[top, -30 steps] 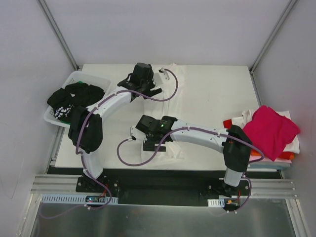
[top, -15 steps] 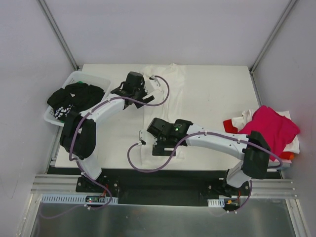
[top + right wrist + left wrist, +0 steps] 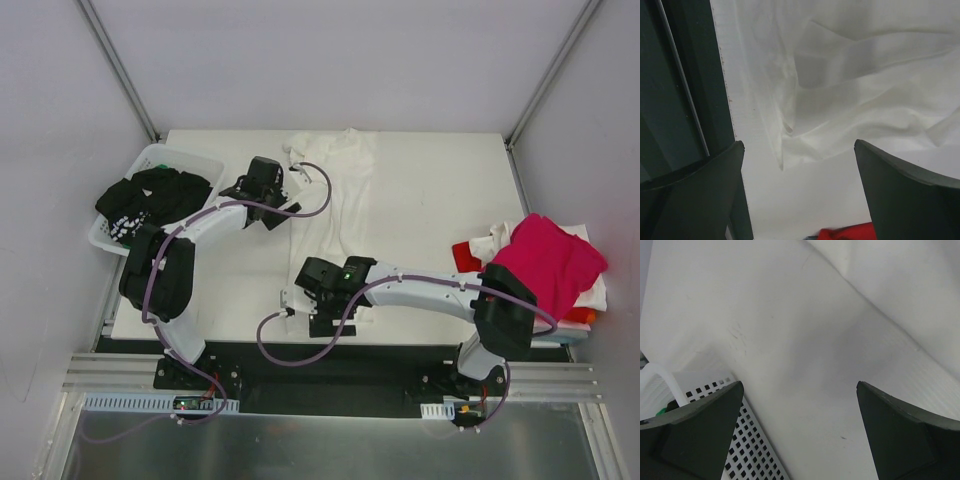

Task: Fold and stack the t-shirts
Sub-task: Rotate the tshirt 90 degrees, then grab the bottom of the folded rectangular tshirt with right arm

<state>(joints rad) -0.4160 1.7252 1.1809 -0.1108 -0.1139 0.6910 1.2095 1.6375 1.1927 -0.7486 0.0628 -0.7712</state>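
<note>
Change: the left pincer (image 3: 266, 196) has drawn back from the far edge of the counter (image 3: 440, 190), to the left and nearer. The right pincer (image 3: 322, 306) has come down to the near edge, and its arm now stretches low along that edge.
Left pincer: fingers wide apart, holding nothing, over bare counter.
Right pincer: fingers wide apart, nothing gripped, cloth lying below and ahead of them.
White t-shirt (image 3: 340, 200): lies as a long wrinkled strip down the middle of the counter, from the far edge to the near edge. It is to the right of the left pincer and apart from it; the left wrist view shows only its edge in the upper right corner. Its near end is at the right pincer; in the right wrist view the rumpled hem lies ahead, between the two fingers.
Basket (image 3: 205, 165): white plastic, at the far left corner of the counter, just beside the left pincer.
Black t-shirt (image 3: 150, 200): with white print, heaped in the basket and hanging over its left rim.
Pile at right: a crumpled magenta t-shirt (image 3: 548, 262) lies on top of white cloth and a red t-shirt (image 3: 464, 250), well apart from both pincers.
In the way: the right arm lies between the near end of the white t-shirt and the pile; a purple cable (image 3: 290, 340) loops over the near edge.
</note>
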